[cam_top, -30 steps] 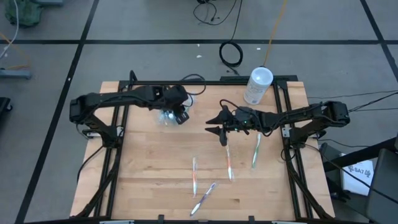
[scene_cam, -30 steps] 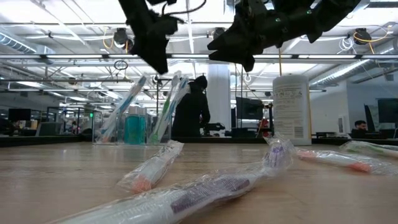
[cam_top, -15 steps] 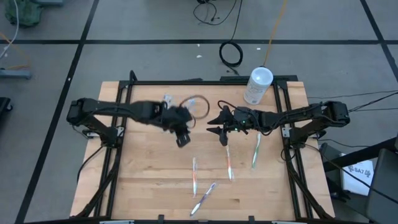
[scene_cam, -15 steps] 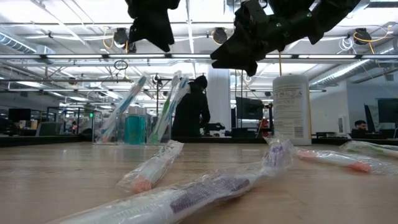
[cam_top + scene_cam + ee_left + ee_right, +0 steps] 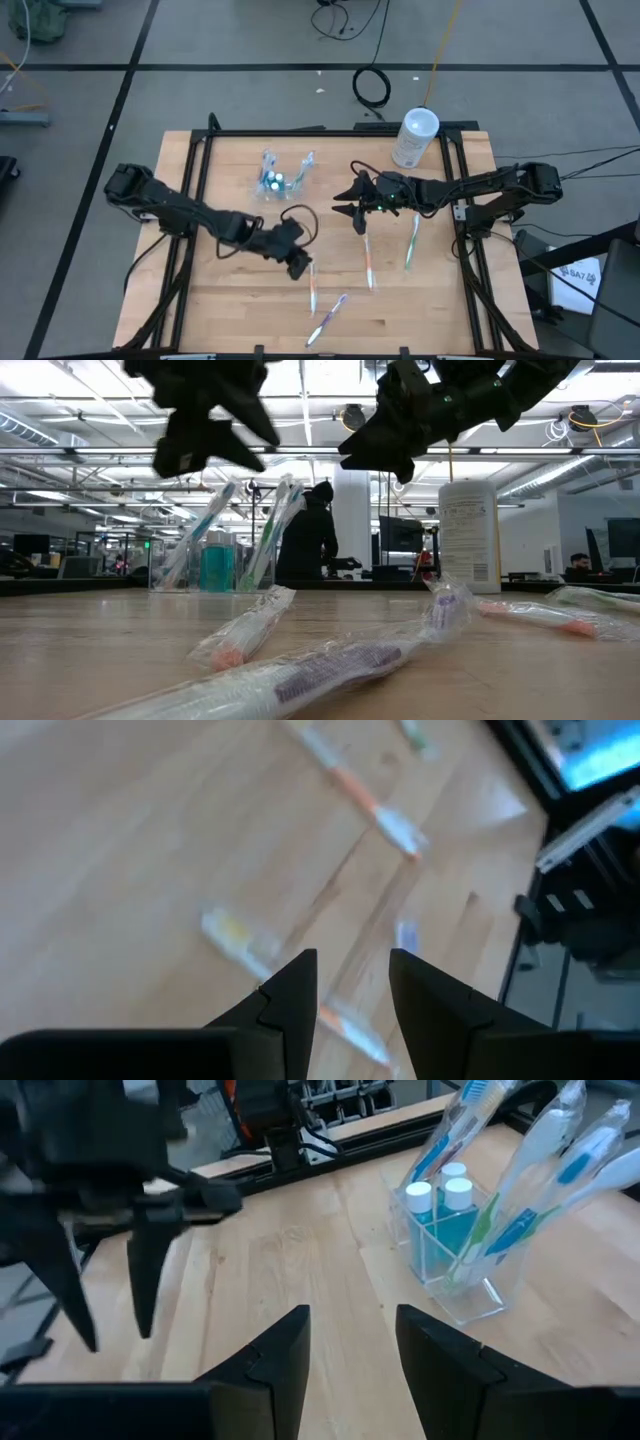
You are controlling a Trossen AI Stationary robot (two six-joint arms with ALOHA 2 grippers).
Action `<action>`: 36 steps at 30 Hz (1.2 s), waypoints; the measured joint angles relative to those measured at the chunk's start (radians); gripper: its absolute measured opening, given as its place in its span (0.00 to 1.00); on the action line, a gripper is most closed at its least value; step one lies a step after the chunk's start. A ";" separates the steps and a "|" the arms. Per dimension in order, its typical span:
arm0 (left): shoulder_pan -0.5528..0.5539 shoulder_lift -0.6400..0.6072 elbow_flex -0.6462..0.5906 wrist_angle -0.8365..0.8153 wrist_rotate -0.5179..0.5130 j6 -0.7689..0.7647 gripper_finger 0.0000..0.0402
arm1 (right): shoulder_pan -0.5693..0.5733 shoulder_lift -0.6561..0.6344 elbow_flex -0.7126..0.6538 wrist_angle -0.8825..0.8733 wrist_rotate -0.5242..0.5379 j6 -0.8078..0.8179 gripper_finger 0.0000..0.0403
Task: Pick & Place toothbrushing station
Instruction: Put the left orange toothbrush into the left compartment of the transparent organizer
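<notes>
A pale wooden table fills the high view's centre. At lower centre-left, the left gripper hangs empty, fingers partly apart. Upper centre stands the toothbrushing station, a clear cup holding wrapped toothbrushes and small blue bottles. Right of centre, the right gripper hovers empty, fingers partly spread.

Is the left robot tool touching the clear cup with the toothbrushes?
Apart. The high view shows the left tool far from the clear cup, bare wood between.
</notes>
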 joint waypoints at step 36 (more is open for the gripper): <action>0.009 0.329 -0.008 0.139 -0.037 -0.227 0.33 | 0.112 0.000 0.000 0.034 0.001 0.012 0.33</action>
